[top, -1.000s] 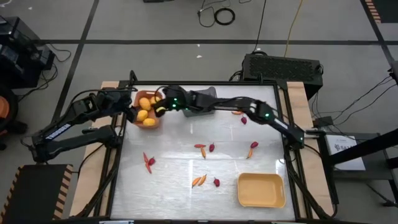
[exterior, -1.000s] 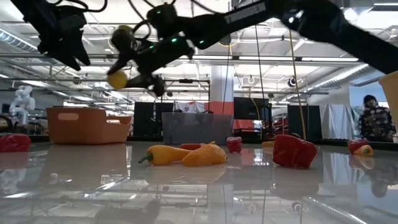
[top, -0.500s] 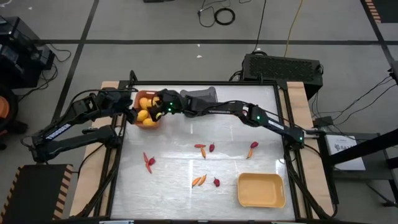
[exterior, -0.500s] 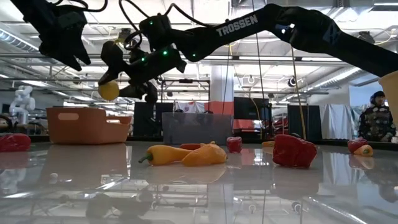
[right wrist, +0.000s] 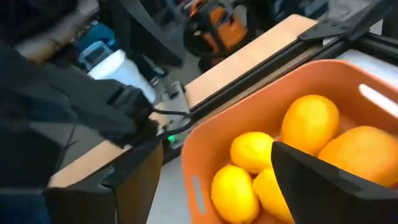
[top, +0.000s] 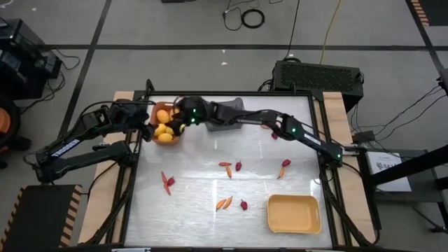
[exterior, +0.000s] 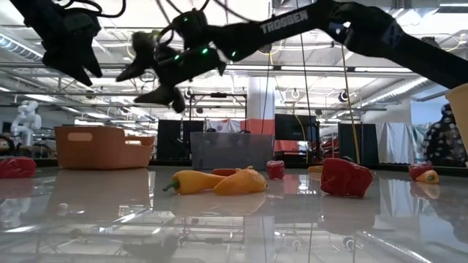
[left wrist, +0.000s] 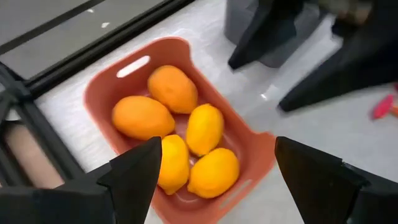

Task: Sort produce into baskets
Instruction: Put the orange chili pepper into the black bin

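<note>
Orange-brown shallow plastic basket point(top: 166, 126) sat at about 10 o'clock on the white table point(top: 210, 189) in the high view, five smooth yellow-orange rounded fruits point(left wrist: 199, 127) inside, touching each other. Dark grey plastic basket point(top: 225, 112) just beside it at 12 o'clock, partly under the right arm. Pale yellow rectangular basket point(top: 294, 213) at 5 o'clock, nothing visible in it.

Loose produce on the table: slim orange-red pepper-like pieces point(top: 224, 203) near centre and one at 8 o'clock, small dark-red peppers close by, more near 3 o'clock.

Handling, judged: fruits look hard, light, glossy, likely to slip or roll; best pinched across the widest middle. Orange-red peppers slim and tapered, lying flat, take across the thick end. Dark-red peppers small and blocky, probably roll away unless the fingers close squarely from above.

Right gripper point(top: 179, 123) hung above the orange-brown basket's 3 o'clock edge, fingers spread wide, nothing between them; in the low view it point(exterior: 150, 77) was well clear of the table and the basket. Right wrist view looked down into the basket between both parted fingers point(right wrist: 311, 180), no contact with fruit.

Left gripper point(top: 147, 129) hovered at the basket's 9 o'clock side, fingers point(left wrist: 134, 177) wide apart, empty, touching nothing; left wrist view looked down on the fruits between them.

Sorting looked partly done: peppers not yet binned.
</note>
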`<state>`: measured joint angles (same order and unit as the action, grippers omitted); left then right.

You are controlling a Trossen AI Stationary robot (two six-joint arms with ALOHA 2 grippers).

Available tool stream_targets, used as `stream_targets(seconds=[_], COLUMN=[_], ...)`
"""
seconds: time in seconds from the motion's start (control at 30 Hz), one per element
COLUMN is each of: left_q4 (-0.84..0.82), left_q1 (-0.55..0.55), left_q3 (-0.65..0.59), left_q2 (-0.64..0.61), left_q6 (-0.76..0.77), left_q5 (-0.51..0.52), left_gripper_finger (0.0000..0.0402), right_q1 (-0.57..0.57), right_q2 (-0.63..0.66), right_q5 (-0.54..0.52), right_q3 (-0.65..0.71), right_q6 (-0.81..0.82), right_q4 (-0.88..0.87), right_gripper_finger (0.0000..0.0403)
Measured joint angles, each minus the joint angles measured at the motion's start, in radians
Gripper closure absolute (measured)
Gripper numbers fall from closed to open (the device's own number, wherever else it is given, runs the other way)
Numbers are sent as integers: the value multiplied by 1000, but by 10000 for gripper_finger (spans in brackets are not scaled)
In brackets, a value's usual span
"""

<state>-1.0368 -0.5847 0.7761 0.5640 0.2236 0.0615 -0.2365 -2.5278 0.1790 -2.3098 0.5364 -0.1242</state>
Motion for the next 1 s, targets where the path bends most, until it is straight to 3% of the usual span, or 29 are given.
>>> stream_targets(seconds=[0.13, 0.4, 0.57, 0.77, 1.0], left_q4=[16, 47, 139, 335, 563], left_q1=[1, 5, 46, 142, 334], left_q3=[0, 0, -1, -1, -1], left_q2=[0, 7, 46, 143, 337], left_q6=[-1, 0, -2, -20, 61], left_q5=[-34, -90, -157, -164, -172], left_gripper_finger=[82, 82, 82, 82, 82], right_q1=[-31, -59, -16, 88, 212], right_q2=[72, 231, 325, 433, 553], right_q5=[74, 66, -128, -364, -416], right_q3=[-1, -1, -1, -1, 93], right_q6=[-4, -44, -69, -48, -59], right_q4=[-268, -858, -1142, -1405, -1426], right_gripper_finger=[110, 110, 110, 110, 110])
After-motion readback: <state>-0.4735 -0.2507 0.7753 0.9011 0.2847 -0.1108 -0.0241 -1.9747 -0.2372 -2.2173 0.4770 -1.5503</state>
